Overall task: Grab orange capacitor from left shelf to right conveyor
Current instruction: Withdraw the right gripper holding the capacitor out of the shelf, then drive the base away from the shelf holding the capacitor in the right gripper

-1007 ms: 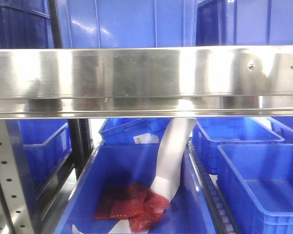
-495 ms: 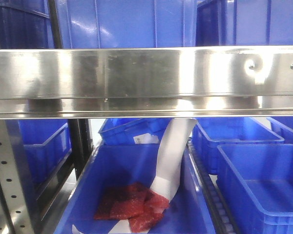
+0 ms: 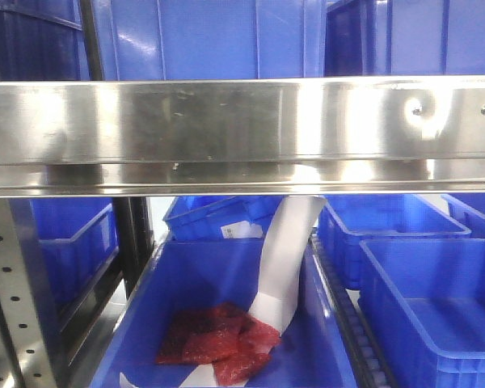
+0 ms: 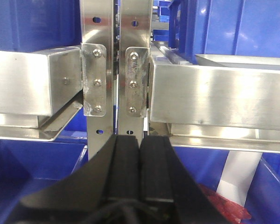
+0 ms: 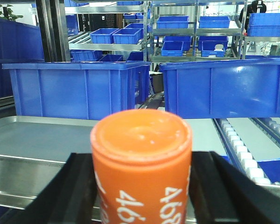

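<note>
The orange capacitor (image 5: 141, 140) stands upright in the right wrist view, white "4680" print on its side. My right gripper (image 5: 142, 161) is shut on the capacitor, one black finger (image 5: 79, 186) against each side. It hangs over a steel level of the left shelf (image 5: 37, 140). My left gripper (image 4: 140, 138) is shut with nothing between its pads, close in front of the shelf's perforated uprights (image 4: 130, 56). The front view shows the shelf's wide shiny rail (image 3: 242, 129). The right conveyor is out of view.
Big blue bins (image 5: 79, 91) stand on the shelf behind the capacitor, with a roller track (image 5: 242, 149) to the right. Below the rail, a blue bin (image 3: 218, 267) holds red crinkly bags (image 3: 218, 343) and a white strip (image 3: 287, 250). More bins (image 3: 428, 299) sit at right.
Only the reflections on the steel rail have shifted a little; the bins, bags and white strip sit as before.
</note>
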